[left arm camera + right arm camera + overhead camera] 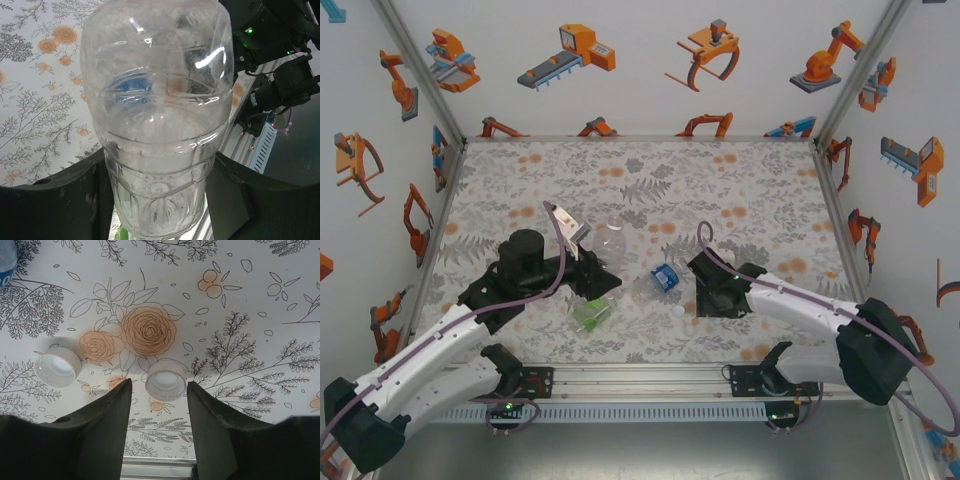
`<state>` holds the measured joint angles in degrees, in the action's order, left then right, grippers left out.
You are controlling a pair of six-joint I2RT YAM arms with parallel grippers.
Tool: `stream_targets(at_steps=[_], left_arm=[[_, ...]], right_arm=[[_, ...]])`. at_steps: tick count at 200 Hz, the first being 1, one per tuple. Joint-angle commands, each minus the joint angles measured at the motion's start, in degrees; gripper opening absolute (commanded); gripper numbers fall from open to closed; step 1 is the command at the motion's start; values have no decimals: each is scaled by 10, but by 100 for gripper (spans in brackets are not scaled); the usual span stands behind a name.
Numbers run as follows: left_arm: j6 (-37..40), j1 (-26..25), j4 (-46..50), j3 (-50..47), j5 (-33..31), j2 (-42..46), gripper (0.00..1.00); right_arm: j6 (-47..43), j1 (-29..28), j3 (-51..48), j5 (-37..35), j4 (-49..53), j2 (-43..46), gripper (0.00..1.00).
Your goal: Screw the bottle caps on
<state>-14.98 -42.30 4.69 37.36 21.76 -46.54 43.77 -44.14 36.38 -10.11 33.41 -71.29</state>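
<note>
Two whitish caps lie on the tabletop (250, 300) close to its near edge. One cap (165, 379) sits between the parted jaws of the right claw (159, 385), with a gap on either side. The second cap (57, 369) lies just outside the jaws. The left claw (160, 200) is clenched on the plain clear bottle (157, 100). My judgement: centre the jaws on the cap, close lightly on its rim and lift straight, since a light cap may skid on the smooth cover. The tabletop bears a grey leaf and orange rose print. The walls (640, 70) show orange robot drawings.
</note>
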Motion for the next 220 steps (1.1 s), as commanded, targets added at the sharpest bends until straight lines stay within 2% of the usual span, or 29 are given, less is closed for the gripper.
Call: stream_targets(at_steps=[1, 98, 161, 184, 220], left_arm=[[-13, -1, -24, 1, -8, 0, 5], [-13, -1, -10, 11, -24, -8, 5], [-15, -2, -3, 18, -28, -12, 6], [-13, -2, 3, 24, -33, -14, 6], [-12, -2, 2, 27, -54, -16, 7]], right_arm=[[6, -5, -5, -19, -6, -8, 46], [10, -5, -21, -16, -29, -10, 43], [-11, -1, 3, -18, -18, 0, 36], [-39, 22, 30, -14, -5, -2, 33], [-98, 94, 75, 24, 0, -29, 33]])
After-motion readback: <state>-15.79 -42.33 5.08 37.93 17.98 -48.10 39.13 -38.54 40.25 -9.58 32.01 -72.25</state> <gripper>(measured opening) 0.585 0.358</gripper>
